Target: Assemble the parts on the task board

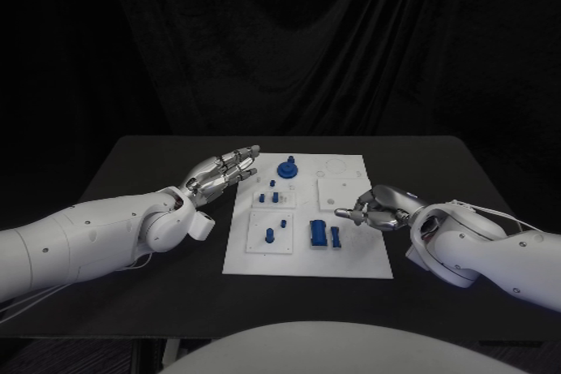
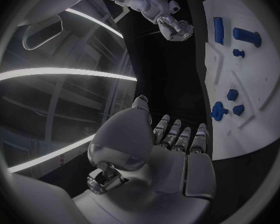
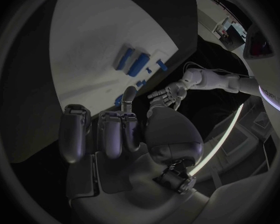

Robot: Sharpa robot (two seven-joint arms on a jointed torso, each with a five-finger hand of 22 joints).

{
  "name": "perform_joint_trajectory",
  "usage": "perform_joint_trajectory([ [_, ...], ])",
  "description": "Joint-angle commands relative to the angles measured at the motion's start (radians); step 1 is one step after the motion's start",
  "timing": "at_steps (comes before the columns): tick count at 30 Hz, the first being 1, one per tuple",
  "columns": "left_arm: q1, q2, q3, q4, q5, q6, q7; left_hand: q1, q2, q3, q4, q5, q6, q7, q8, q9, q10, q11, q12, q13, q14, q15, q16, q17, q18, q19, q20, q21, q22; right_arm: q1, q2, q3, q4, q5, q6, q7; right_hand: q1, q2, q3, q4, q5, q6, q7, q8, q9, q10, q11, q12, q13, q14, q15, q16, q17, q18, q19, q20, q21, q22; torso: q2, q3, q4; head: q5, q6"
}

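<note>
The white task board lies in the middle of the black table. On it are blue parts: a round knob at the far end, small pegs in the middle, and two blocks side by side near the front. My left hand hovers at the board's far left edge with its fingers stretched out and apart, holding nothing. My right hand sits at the board's right edge with its fingers curled in; I see nothing in them. The right wrist view shows the blocks beyond the curled fingers.
The black table stretches to both sides of the board. A dark curtain hangs behind it. In the left wrist view the board lies beside my left hand, with my right hand farther off.
</note>
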Motion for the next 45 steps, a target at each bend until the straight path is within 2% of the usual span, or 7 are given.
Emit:
perform_joint_trajectory([
  [1, -0.002, -0.01, 0.001, 0.028, -0.006, -0.079, 0.109, -0.005, -0.01, -0.009, 0.007, -0.042, 0.003, -0.003, 0.0, 0.0, 0.0, -0.001, 0.006, 0.001, -0.002, -0.011, 0.0, -0.001, 0.016, -0.002, -0.012, -0.004, -0.003, 0.014, -0.023, 0.001, 0.023, 0.158, -0.254, 0.223, 0.002, 0.045, -0.013, 0.001, 0.087, -0.011, 0.013, -0.034, -0.031, 0.106, 0.004, 0.003, 0.263, 0.066, 0.004, -0.033, 0.091, 0.013, -0.005, 0.003, -0.069, 0.193, -0.001, 0.0004, -0.0011, 0.0, 0.0],
  [9, 0.004, -0.029, 0.001, 0.089, -0.026, -0.136, 0.109, -0.043, -0.02, -0.037, 0.008, -0.133, -0.079, -0.101, -0.046, -0.011, -0.035, -0.059, -0.067, -0.007, -0.009, -0.034, -0.008, -0.005, 0.015, -0.008, -0.034, -0.009, -0.006, 0.048, -0.043, 0.001, 0.003, 0.534, -0.189, 0.552, 0.114, 0.117, -0.079, -0.001, 0.132, -0.196, 0.159, -0.291, -0.339, -0.614, 0.18, -0.968, -0.525, -0.5, 0.188, -0.842, -0.815, 0.101, -0.573, 0.146, -1.056, -0.233, -0.008, -0.0015, -0.0008, 0.005, 0.0],
  [13, 0.007, -0.032, 0.001, 0.108, -0.03, -0.153, 0.109, -0.066, -0.024, -0.045, 0.008, -0.161, -0.102, -0.13, -0.066, -0.014, -0.052, -0.119, -0.129, -0.013, -0.009, -0.039, -0.008, -0.005, 0.015, -0.012, -0.036, -0.014, -0.009, 0.054, -0.042, 0.0, -0.013, 0.65, -0.086, 0.641, 0.128, 0.134, -0.142, -0.002, 0.089, -0.343, 0.107, -0.408, -0.571, -0.918, 0.278, -1.227, -0.838, -0.824, 0.322, -1.217, -1.064, 0.082, -0.803, 0.276, -1.352, -0.574, -0.014, -0.002, 0.0011, -0.003, 0.0],
  [25, 0.008, -0.005, 0.001, 0.096, -0.033, -0.192, 0.144, -0.19, -0.049, -0.051, 0.007, -0.355, -0.137, -0.202, -0.085, -0.02, -0.057, -0.237, -0.204, -0.021, -0.009, -0.13, -0.008, -0.005, 0.017, -0.022, -0.123, -0.028, -0.015, 0.057, -0.036, 0.0, -0.064, 0.756, 0.115, 0.736, 0.1, 0.114, -0.162, -0.001, -0.01, -0.822, -0.163, -0.538, -0.908, -1.439, 0.047, -1.457, -1.245, -1.469, 0.236, -1.542, -1.307, 0.065, -1.45, 0.281, -1.416, -1.27, -0.062, 0.0022, -0.0037, 0.005, 0.0],
  [33, 0.007, 0.007, 0.001, 0.084, -0.033, -0.196, 0.15, -0.191, -0.043, -0.035, 0.007, -0.337, -0.202, -0.238, -0.092, -0.027, -0.056, -0.23, -0.219, -0.023, -0.009, -0.137, -0.008, -0.005, 0.013, -0.023, -0.143, -0.031, -0.017, 0.05, -0.025, -0.001, -0.084, 0.763, 0.127, 0.756, 0.09, 0.122, -0.154, -0.003, -0.015, -0.895, -0.144, -0.509, -0.936, -1.445, 0.028, -1.445, -1.27, -1.469, 0.159, -1.542, -1.307, 0.112, -1.455, 0.24, -1.417, -1.281, -0.068, 0.0047, -0.0128, 0.015, 0.0],
  [37, 0.006, 0.008, 0.005, 0.089, -0.018, -0.195, 0.018, -0.868, -0.129, 0.14, -0.174, -0.408, -0.26, -0.11, -0.102, -0.038, -0.054, -0.129, -0.305, -0.037, -0.009, -0.126, -0.008, -0.005, -0.162, -0.029, -0.235, -0.041, -0.022, 0.05, -0.02, 0.005, -0.084, 0.747, 0.081, 0.719, -0.504, -0.008, 0.098, -0.18, -0.127, -0.956, 0.017, -0.645, -0.987, -1.465, 0.075, -1.568, -1.308, -1.469, 0.127, -1.542, -1.307, -0.04, -1.467, 0.102, -1.423, -1.307, -0.062, 0.0032, -0.0071, 0.011, 0.006],
  [45, 0.003, 0.018, 0.047, 0.127, 0.027, -0.324, -0.013, -1.224, -0.207, 0.255, -0.285, -0.408, -0.26, -0.027, -0.102, -0.038, -0.054, -0.129, -0.305, -0.037, -0.009, -0.126, -0.008, -0.005, -0.162, -0.029, -0.235, -0.041, -0.022, 0.013, 0.031, 0.073, -0.097, 0.877, -0.026, 0.718, -0.808, -0.112, 0.259, -0.292, -0.127, -0.956, 0.017, -0.645, -0.987, -1.465, 0.075, -1.568, -1.308, -1.469, 0.127, -1.542, -1.307, -0.04, -1.467, 0.011, -1.423, -1.307, -0.047, 0.0064, 0.0022, -0.005, 0.071],
])
